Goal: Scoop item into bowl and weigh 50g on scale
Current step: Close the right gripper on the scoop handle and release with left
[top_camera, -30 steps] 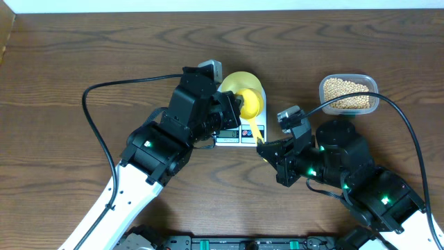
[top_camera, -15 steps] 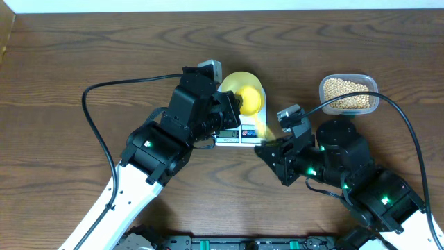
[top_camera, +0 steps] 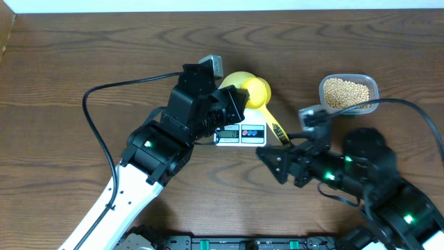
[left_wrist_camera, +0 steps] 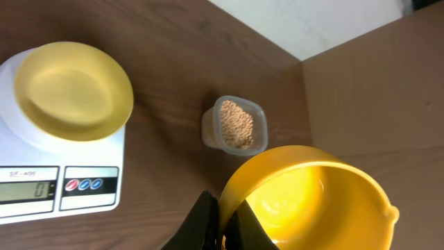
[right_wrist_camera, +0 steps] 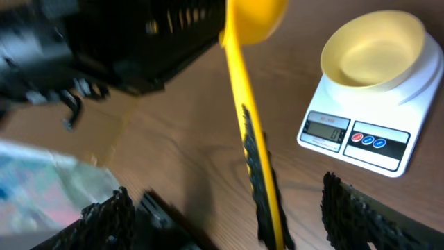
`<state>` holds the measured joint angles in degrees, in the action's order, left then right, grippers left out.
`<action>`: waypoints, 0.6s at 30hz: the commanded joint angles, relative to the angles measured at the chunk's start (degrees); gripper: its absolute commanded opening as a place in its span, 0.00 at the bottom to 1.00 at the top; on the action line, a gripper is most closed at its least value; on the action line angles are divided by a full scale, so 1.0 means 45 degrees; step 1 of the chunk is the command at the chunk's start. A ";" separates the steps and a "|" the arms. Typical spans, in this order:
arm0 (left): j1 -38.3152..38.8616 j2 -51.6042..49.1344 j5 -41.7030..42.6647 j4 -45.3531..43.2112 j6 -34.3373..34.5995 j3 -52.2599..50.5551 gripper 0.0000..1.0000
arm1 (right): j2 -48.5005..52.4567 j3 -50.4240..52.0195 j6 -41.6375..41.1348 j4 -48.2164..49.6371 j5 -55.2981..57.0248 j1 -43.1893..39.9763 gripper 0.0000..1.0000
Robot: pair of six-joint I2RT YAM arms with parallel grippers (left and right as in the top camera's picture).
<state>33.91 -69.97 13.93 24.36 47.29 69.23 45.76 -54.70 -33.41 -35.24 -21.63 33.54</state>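
Above the white digital scale (top_camera: pixel 239 134), the yellow measuring scoop (top_camera: pixel 258 92) is pinched by its cup rim in the left gripper (left_wrist_camera: pixel 223 219), whose jaws are closed tight on it. A second ago the handle's end was clamped by the right gripper (right_wrist_camera: pixel 236 208). Now those jaws are spread wide and nothing is held, the handle running free between the fingers (right_wrist_camera: pixel 361 208), and the right arm has been drawn back to the right. The scoop's cup, seen empty, has been shifted slightly toward the far side. The pale yellow bowl (top_camera: pixel 234 78) is seated empty on the scale's platform, as before. The beans (top_camera: pixel 347 94) are kept in the clear tub (top_camera: pixel 374 89), well apart to the right.
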 commanded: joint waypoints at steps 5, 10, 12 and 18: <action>0.0029 0.0073 0.0243 -0.0350 0.2414 0.0000 0.07 | -0.1700 -0.0277 -0.3371 0.0413 -0.0214 -0.1350 0.88; 0.0029 0.0073 0.1132 -0.0986 0.3968 0.0000 0.08 | -0.1919 -0.0272 -0.4240 0.0549 -0.0223 -0.1778 0.89; 0.0029 0.0073 0.1656 -0.1311 0.4289 0.0000 0.07 | -0.1841 -0.0257 -0.4240 0.0544 -0.0238 -0.1773 0.89; 0.0034 0.0073 0.1807 -0.1030 0.5027 0.0000 0.07 | -0.1666 -0.0257 -0.4201 0.0573 -0.0223 -0.1768 0.65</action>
<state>33.93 -69.97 20.12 19.16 66.94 69.23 38.04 -54.83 -51.66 -32.75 -22.46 25.98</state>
